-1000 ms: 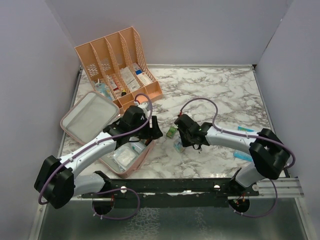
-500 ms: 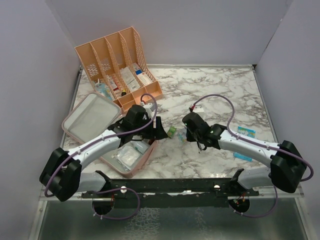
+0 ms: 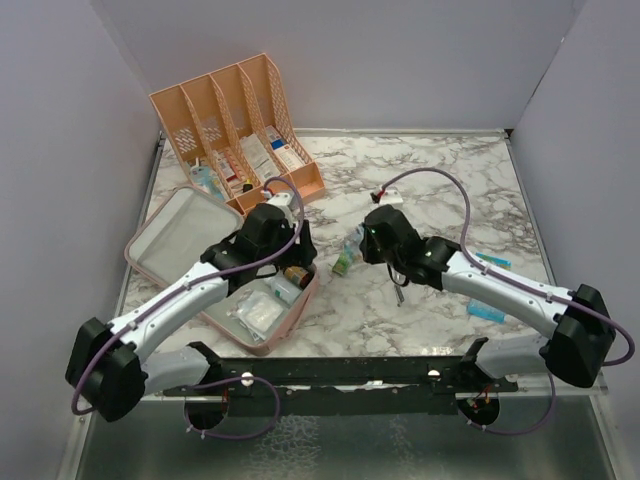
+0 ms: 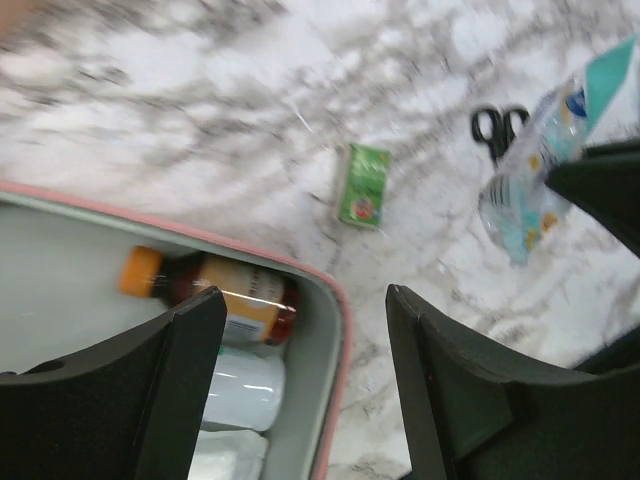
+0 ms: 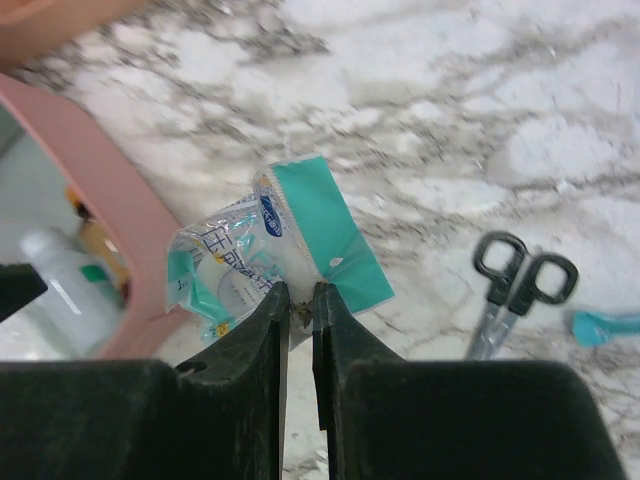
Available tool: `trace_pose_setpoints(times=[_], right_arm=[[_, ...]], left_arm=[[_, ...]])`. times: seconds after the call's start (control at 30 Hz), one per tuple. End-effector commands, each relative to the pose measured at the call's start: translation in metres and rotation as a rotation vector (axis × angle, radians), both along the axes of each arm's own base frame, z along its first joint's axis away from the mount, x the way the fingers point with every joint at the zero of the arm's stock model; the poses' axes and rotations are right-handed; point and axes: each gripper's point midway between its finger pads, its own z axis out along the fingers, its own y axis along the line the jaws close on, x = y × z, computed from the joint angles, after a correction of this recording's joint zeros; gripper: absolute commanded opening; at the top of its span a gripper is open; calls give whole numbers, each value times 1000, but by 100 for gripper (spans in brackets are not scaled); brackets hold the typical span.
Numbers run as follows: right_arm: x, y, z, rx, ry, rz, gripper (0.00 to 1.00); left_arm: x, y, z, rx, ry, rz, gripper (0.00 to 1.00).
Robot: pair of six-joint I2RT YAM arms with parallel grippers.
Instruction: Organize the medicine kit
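Two grippers hover by the open medicine kit, left on the table: right gripper pinches a teal packet by its edge, likely to drop it in; left gripper hangs spread, empty.

Fixed camera high behind the arms, looking down over the whole table, both wrist cameras close, facing downward, sharing the rim of the medicine kit, teal packet, scissors

Table showing a smooth, marble-veined top with a faint sheen. Packet glinting as clear, crinkled plastic film under a teal paper header. Medicine kit showing a pink rim and smooth matt lining. Amber bottle shining glossy. Scissors wearing black plastic-looking handles.
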Motion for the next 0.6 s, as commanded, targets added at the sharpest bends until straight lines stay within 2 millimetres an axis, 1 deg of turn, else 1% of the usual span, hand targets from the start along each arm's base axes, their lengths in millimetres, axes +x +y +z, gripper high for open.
trace_pose_setpoints(times=[0.0,0.07,0.13,0.2,0.27,0.3,0.37,0.47,0.57], right_arm=[[12,48,46,62,-98,102,13],[4,70,49,64,-102,149,13],[-9,93,50,59,-99,182,12],[-28,121,50,60,-96,220,12],[-43,142,45,53,-84,248,12],[-48,151,41,49,-77,258,12],[-69,172,34,52,-52,306,12],[-94,193,20,51,-19,345,12],[-111,213,8,64,9,348,12]], left_arm=[[33,77,56,192,-231,356,69],[36,104,80,210,-310,486,69],[35,130,108,214,-398,602,69],[31,153,136,212,-480,693,71],[25,172,158,224,-544,756,72],[21,181,165,233,-566,787,73],[13,195,174,246,-598,820,74],[2,205,180,241,-625,827,75],[-7,214,180,243,-631,848,76]])
